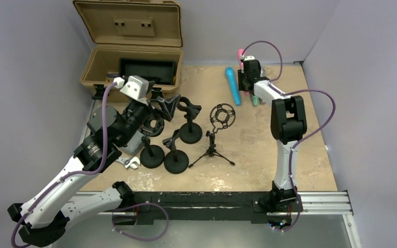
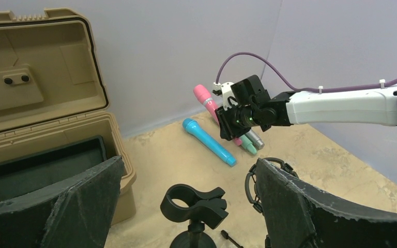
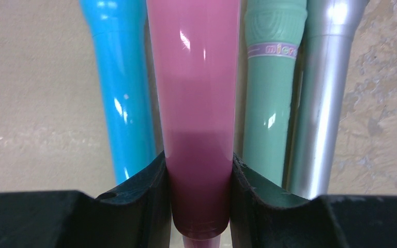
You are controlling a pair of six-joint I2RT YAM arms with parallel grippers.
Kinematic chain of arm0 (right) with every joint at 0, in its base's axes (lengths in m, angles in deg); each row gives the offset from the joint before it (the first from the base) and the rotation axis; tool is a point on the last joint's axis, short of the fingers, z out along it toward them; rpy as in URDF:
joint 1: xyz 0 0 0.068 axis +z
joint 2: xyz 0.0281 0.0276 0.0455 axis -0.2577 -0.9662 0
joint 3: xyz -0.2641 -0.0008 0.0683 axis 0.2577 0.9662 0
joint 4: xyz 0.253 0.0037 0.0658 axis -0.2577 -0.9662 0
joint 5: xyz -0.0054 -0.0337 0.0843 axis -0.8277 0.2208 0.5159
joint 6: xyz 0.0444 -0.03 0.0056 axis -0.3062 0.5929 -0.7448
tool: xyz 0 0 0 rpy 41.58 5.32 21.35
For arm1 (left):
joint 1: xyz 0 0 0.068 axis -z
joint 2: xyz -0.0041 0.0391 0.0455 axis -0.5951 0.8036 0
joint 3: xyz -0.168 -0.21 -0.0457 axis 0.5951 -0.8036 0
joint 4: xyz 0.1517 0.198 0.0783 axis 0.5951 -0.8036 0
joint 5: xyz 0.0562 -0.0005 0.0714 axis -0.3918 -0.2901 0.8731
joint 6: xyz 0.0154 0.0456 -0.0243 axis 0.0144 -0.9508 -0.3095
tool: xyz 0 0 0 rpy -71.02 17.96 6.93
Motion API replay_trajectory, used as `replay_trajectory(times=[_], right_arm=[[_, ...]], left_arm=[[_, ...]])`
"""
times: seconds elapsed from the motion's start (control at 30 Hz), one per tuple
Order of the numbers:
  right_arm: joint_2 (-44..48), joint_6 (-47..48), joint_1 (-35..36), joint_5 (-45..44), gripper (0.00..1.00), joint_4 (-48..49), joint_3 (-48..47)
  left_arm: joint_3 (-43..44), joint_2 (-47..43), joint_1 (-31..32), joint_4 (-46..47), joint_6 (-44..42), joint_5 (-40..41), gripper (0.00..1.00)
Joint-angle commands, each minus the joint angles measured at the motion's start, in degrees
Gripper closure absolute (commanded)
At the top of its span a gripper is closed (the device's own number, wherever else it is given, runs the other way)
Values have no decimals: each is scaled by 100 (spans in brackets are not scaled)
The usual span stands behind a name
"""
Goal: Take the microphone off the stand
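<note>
Left tool (image 1: pixel 170 106) raised over left side of bench (image 1: pixel 269 155), jaws spread wide, gripping nothing. Clip stand (image 1: pixel 190 121) and tripod shock mount (image 1: pixel 221 116) mid-bench. Toward far edge: blue microphone (image 1: pixel 232 85) lying flat, then right tool (image 3: pixel 199 178) clamped on pink microphone (image 3: pixel 194 77); green microphone (image 3: pixel 271 93) and silver microphone (image 3: pixel 323 77) just beside.

The right claw (image 3: pixel 199 178) is closed on the smooth handle of a pink microphone (image 3: pixel 194 93), with one black finger (image 3: pixel 139 188) pressed against each side near the handle's narrow end. Just left of it lies a blue microphone (image 3: pixel 119 93). Just right lies a green microphone (image 3: pixel 269 103) with a purple lettered band, then a silver microphone (image 3: pixel 323 93) touching the green one. Beneath them is the mottled beige desk (image 3: pixel 36 103).
</note>
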Motion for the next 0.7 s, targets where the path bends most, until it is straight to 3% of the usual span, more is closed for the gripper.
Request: replay_trajectory(times=[0.0,0.4,0.67], right_arm=[[-116,412,-125,348,95,-155,-585],[-655,353,-168,421,87,-240,-943],[-671,326,-195,556,75,-197,-796]], left_arm=[[89,0,30,106,-72,-14,4],[97,71,27,78,-54,-22,4],[98,67,26,69,-41,-11,5]])
